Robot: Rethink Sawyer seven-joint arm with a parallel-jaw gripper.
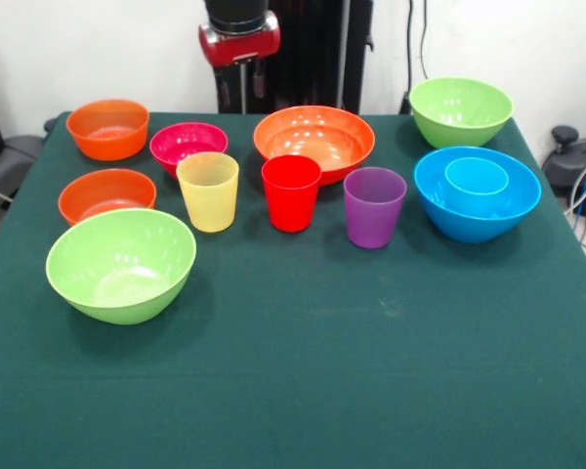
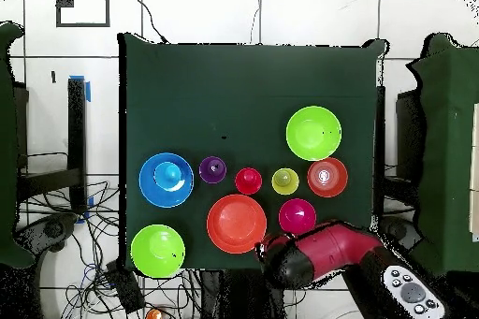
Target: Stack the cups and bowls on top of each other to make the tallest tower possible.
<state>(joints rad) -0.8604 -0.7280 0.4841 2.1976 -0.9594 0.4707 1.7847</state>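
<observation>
**Tower barely begun: one cup nested, the rest spread out**

Judging by the layout, almost nothing is stacked yet. The only nesting is the light blue plastic tumbler (image 1: 477, 176) sitting inside the large glossy blue plastic bowl (image 1: 439, 210) at the right of the front view; the overhead view shows the same pair at centre left (image 2: 166, 180).

Everything else stands alone on the dark green table (image 1: 303, 371). Across the middle of the front view runs a row of upright cups: the translucent yellow tumbler (image 1: 208, 191), the red tumbler (image 1: 291, 192) and the purple tumbler (image 1: 374, 206). Behind them sits the wide orange bowl (image 1: 314, 141), with the small magenta bowl (image 1: 188, 147) to its left. Two small orange bowls occupy the upper left (image 1: 107, 128) and left (image 1: 106, 193). One large lime green bowl (image 1: 121, 264) is at lower left, the other (image 1: 460, 110) at upper right. All are open side up and look smooth and glossy.

The red and black gripper (image 1: 242, 73) hangs at the top centre of the front view, clear of every piece; its claw is wide open.
</observation>
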